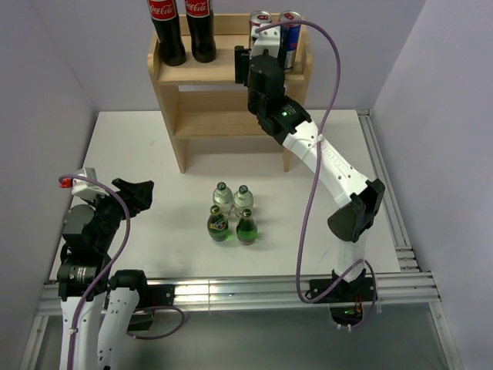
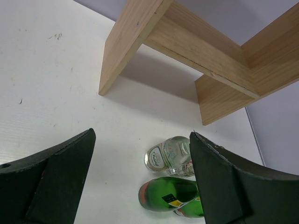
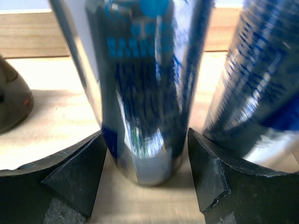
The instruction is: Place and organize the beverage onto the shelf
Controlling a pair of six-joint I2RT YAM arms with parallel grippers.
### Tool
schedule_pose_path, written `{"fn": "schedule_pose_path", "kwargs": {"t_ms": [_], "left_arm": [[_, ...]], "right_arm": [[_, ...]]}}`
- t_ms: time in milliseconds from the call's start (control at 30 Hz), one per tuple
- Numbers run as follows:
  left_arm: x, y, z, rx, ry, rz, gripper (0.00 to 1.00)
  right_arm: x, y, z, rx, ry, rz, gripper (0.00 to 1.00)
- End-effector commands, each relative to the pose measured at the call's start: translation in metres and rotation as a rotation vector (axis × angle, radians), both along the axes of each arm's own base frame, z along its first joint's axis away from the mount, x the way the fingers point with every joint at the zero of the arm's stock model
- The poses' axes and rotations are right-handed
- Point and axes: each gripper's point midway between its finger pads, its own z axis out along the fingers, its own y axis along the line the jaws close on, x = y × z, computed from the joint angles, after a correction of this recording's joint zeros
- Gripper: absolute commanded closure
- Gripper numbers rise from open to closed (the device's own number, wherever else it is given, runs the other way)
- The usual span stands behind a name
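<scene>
Apparently loose right claw around can

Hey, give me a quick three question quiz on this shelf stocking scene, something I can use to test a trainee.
1. How many glass bottles stand on the table?
2. True or false: the two cola bottles stand on the lower tier of the wooden shelf.
3. What sits between the right gripper's fingers? A) a green bottle B) a blue and silver can C) a cola bottle

Key
1. Four: two clear ones with green caps, two green ones.
2. False. They stand on the top tier.
3. B
</scene>
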Motion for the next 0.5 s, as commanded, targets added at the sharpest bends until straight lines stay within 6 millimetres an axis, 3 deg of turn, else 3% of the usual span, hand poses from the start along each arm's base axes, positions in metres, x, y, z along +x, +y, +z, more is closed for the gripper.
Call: {"fn": "schedule_pose_path", "kwargs": {"t_ms": [0,467], "left_arm": [[0.001,-0.001,0.011,0.014,-0.056,-0.015,0.12],[0.002,-0.001,0.010,0.015,-0.052,-0.011,0.11]], "right_arm": [[-0.018,-0.009,0.001,0.025,0.015,-0.021,0.24],[-0.052,0.005,-0.014,0.021,0.059,0.003,0.23]]}}
